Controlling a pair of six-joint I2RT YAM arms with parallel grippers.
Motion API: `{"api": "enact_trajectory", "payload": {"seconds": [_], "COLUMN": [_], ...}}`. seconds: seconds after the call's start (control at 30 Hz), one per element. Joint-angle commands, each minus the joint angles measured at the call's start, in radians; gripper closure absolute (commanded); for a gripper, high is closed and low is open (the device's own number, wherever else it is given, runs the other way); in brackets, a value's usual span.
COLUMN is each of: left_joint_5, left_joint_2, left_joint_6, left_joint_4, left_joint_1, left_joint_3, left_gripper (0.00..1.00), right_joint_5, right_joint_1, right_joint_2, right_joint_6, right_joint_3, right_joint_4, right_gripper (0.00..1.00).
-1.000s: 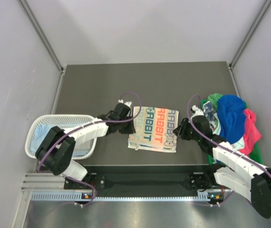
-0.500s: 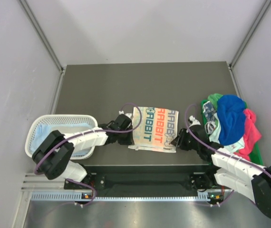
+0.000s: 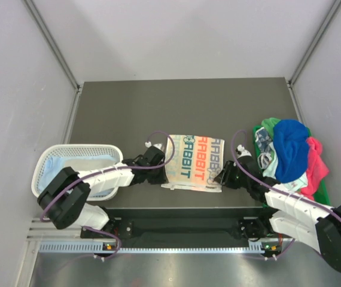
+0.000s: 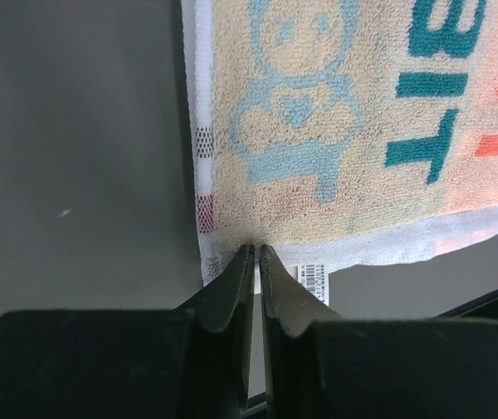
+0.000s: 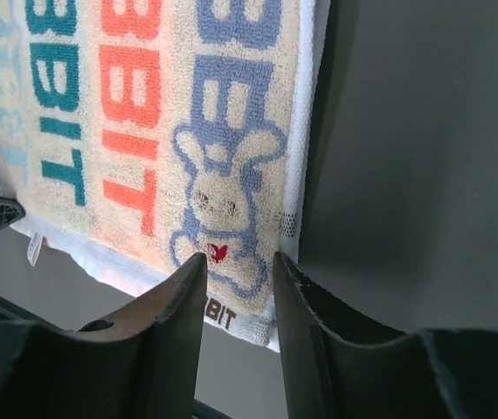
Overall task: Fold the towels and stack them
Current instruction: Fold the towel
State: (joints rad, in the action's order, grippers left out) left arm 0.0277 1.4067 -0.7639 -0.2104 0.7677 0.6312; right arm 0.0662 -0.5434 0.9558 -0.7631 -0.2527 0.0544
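Hands sit at both near corners of the white terry towel with teal-orange print [image 3: 193,162], likely to fold it. Left hand [image 4: 256,250] pinches its corner; right hand [image 5: 238,259] straddles, spread.

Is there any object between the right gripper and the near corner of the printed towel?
Nothing visible stands between them. The right gripper is open right at the corner of the printed towel, with only bare table beside it.

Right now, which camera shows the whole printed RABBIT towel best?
The top external view: the printed towel lies there flat, almost entirely uncovered. The left wrist view gives only its near-left corner with the label, at the left fingers; the right wrist view only the near part with the rabbit.
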Motion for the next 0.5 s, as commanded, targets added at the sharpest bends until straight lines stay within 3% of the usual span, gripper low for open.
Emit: {"api": "enact_trajectory", "payload": {"seconds": [0.0, 0.3, 0.47], "left_joint_5": [-0.018, -0.020, -0.092], "left_joint_2": [-0.029, -0.109, -0.163], "left_joint_6": [-0.051, -0.060, 0.011], "left_joint_4": [-0.081, -0.162, -0.279], "left_joint_1": [0.018, 0.030, 0.030], "left_joint_3": [-0.053, -0.038, 0.165], "left_gripper": [0.88, 0.88, 0.81], "right_joint_5": [-0.062, -0.124, -0.112], "right_joint_1": [-0.018, -0.007, 0.049], "right_joint_2": [0.003, -0.011, 0.017], "right_joint_6": [0.019, 0.050, 0.133], "right_joint_3": [-0.022, -0.098, -0.235], "right_joint_4": [0.133, 0.222, 0.260], "right_gripper": [0.63, 0.61, 0.60]}}
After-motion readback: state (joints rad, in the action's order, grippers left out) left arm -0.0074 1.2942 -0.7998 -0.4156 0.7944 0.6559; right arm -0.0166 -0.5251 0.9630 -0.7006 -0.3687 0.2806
